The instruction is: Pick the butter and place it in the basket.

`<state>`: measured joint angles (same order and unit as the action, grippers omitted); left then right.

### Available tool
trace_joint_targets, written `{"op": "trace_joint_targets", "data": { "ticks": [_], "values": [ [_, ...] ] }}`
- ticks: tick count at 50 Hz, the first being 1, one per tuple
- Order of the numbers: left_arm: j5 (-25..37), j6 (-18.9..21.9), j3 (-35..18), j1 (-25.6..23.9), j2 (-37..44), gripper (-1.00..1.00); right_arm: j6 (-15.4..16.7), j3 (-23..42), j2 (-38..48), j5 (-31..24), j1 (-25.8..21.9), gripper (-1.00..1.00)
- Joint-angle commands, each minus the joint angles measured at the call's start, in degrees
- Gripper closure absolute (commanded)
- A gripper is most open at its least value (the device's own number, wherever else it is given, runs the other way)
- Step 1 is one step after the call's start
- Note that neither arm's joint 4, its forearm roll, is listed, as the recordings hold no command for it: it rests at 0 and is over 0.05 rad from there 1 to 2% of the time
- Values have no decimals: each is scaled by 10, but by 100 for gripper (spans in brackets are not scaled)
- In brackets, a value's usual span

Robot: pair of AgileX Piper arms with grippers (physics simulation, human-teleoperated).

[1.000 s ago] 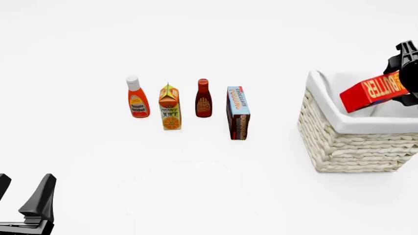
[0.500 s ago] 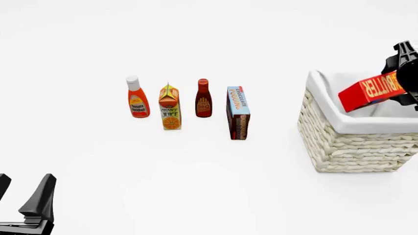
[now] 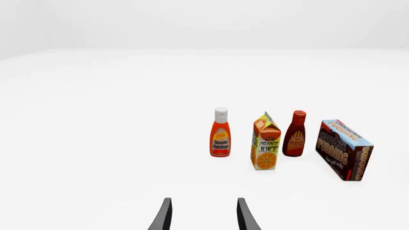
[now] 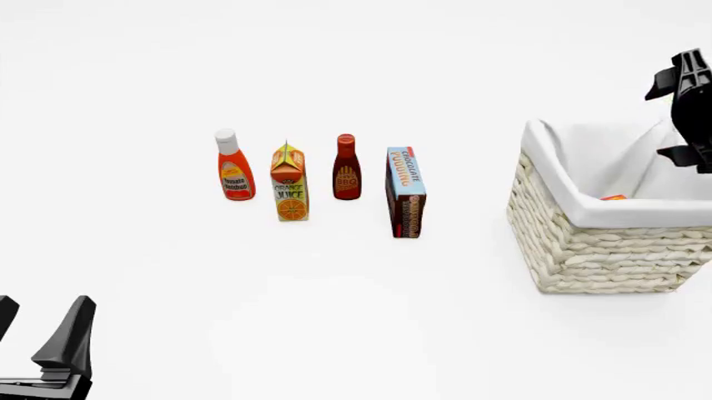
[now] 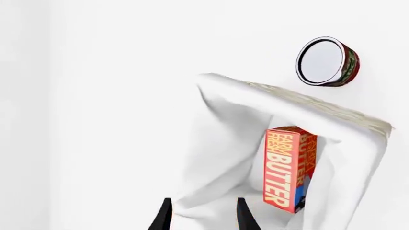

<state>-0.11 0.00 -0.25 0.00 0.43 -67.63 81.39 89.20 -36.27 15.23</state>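
Note:
The butter (image 5: 289,167), a red-orange box with cream lettering, lies inside the basket (image 5: 307,108) against its white cloth lining. In the front view only a small orange corner of the butter (image 4: 613,197) shows over the basket (image 4: 601,250) rim at the right. My right gripper (image 4: 674,115) hovers above the basket's far right side, open, with nothing between its fingertips (image 5: 164,216). My left gripper (image 4: 39,329) rests open at the near left corner, far from the basket, its fingers (image 3: 164,216) empty.
A row of groceries stands mid-table: a ketchup bottle (image 4: 233,167), an orange juice carton (image 4: 289,185), a BBQ sauce bottle (image 4: 346,168) and a chocolate pudding box (image 4: 405,193). A round can (image 5: 327,61) lies beyond the basket in the right wrist view.
The right gripper held the butter tilted over the basket; it has opened, and the butter has dropped inside. The left arm has not moved.

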Motion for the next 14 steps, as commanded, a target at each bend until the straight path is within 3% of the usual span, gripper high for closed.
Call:
{"op": "trace_joint_targets", "data": {
  "ticks": [1, 12, 14],
  "values": [
    [0, 0, 0, 0, 0, -100, -4, 3, -8, 5, -8, -100],
    [0, 0, 0, 0, 0, -100, -2, 0, -17, 2, -9, -100],
    [0, 0, 0, 0, 0, -100, 25, 11, -24, -2, 3, -100]
  ]
}}
